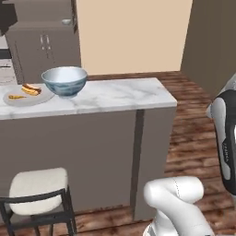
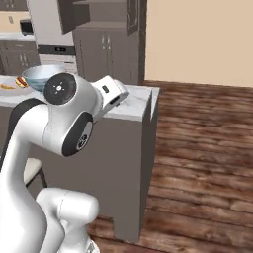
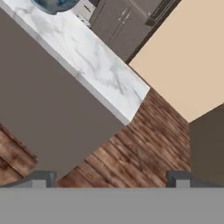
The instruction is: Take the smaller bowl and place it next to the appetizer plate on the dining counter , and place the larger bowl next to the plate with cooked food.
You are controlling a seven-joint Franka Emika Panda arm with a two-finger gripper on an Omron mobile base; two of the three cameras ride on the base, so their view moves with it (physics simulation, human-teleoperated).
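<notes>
Presently, the dining counter point(image 1: 115, 94) is the largest item on record: a long bar with a white-grey marbled top and a plain grey-brown front, standing on a wood plank floor point(image 1: 193, 120). Its free end, with a square corner, lies to the right in the left base view, and that stretch of the top is bare marble.

The robot arm point(image 2: 64, 118) stands on the floor side of the counter, off its front face. From the right base view its wrist and hand cover part of the counter top.

A stool point(image 1: 39, 189) with a pale cushion and dark frame sits against the counter front, near its left part.

The larger bowl point(image 1: 64, 80), white with a blue-green pattern, stands upright on the counter top toward the rear edge, well away from the free end. Just beside it to the left, close to touching, lies the plate with cooked food point(image 1: 25, 96), a pale round plate with orange and red pieces, nearer the front edge.

The gripper point(image 3: 111, 178) is released and carries nothing: in the hand view its two dark fingertips point(image 3: 41, 178) stand wide apart, with floor and counter front between them. It is clear of the counter.
</notes>
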